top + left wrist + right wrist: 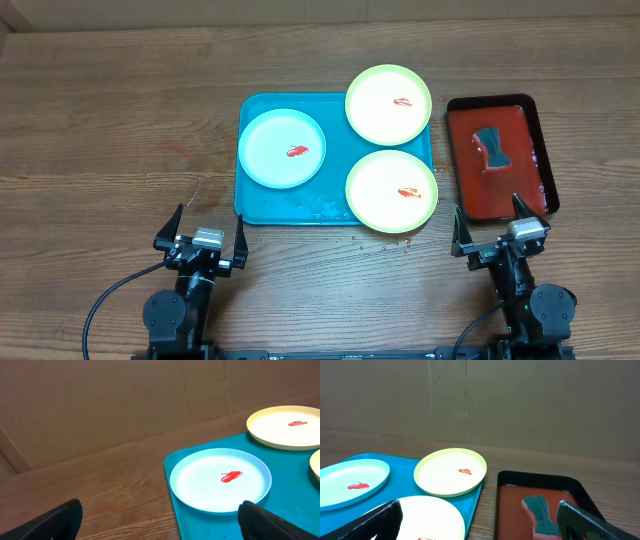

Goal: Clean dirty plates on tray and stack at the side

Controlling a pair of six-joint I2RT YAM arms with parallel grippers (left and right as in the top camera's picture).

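Observation:
The teal-blue tray [262, 203] lies mid-table. On it sit a pale blue-white plate [270, 160], a yellow-green plate [380, 115] at the far right and another yellow-green plate [385, 205] at the near right. Each has a small red smear at centre. The left wrist view shows the pale plate [200, 485] and the tray [280, 505]. The right wrist view shows the far yellow-green plate [440, 477] and the near one [427, 517]. My left gripper [207, 240] is open and empty, near the tray's front left corner. My right gripper [500, 232] is open and empty, at the front of the dark red tray.
A smaller dark red tray with a black rim [470, 185] lies right of the teal tray and holds a dark green and red scrubber [491, 148], also in the right wrist view [540, 510]. A cardboard wall stands behind the table.

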